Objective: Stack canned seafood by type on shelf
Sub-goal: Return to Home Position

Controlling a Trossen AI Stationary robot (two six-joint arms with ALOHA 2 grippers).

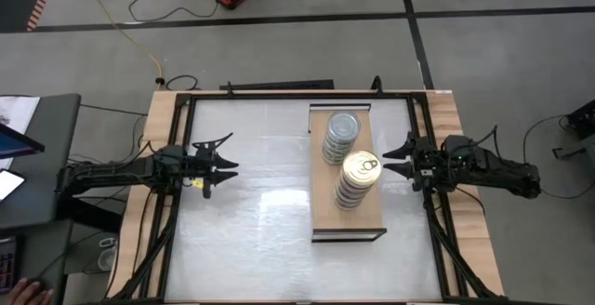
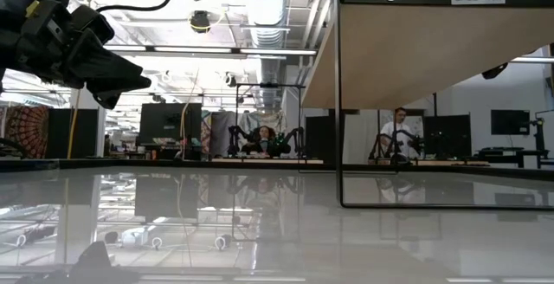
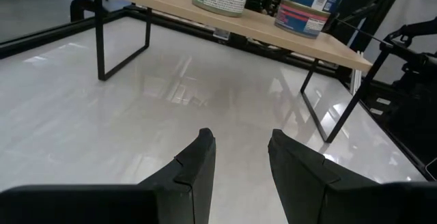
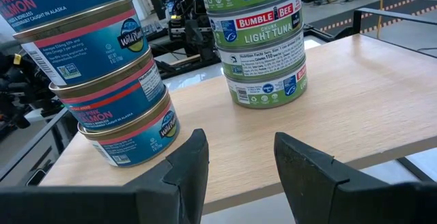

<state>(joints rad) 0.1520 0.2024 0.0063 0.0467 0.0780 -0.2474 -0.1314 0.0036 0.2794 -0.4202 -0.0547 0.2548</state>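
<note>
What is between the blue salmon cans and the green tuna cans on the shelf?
Nothing. In the right wrist view, only bare wood of the shelf shows between the blue salmon stack and the green tuna stack.

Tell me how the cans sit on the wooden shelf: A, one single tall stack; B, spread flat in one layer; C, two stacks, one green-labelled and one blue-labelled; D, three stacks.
C: the shelf bears just two stacks, the green-labelled tuna cans and the blue-labelled salmon cans, standing apart; the left tool and right tool hang open, clear of it.
</note>
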